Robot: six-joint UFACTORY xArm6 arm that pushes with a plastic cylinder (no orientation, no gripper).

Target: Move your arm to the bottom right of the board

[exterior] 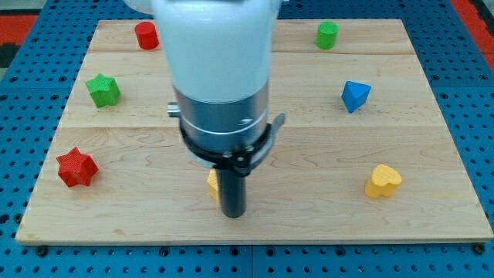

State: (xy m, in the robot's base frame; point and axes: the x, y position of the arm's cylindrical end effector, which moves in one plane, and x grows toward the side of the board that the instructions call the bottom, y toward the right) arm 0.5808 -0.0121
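Standing near the board's bottom edge a little left of centre, my tip [233, 213] is a bare dark rod with nothing to open or close and nothing held; a yellow block [212, 184], mostly hidden behind the rod so its shape cannot be told, sits just beside it on the view's left, and whether they touch I cannot tell. The goal, the bottom right corner of the wooden board [455, 220], lies well apart toward the view's right. To do this cleanly, I judge the tip should slide rightward along the bottom edge, staying below the yellow heart-shaped block [383, 181] so it is not nudged. Farther out, the blue block [355, 95], green cylinder [327, 35], red cylinder [147, 35], green star [103, 89] and red star [76, 167] all lie clear of that path. No brand, label or writing is readable anywhere.
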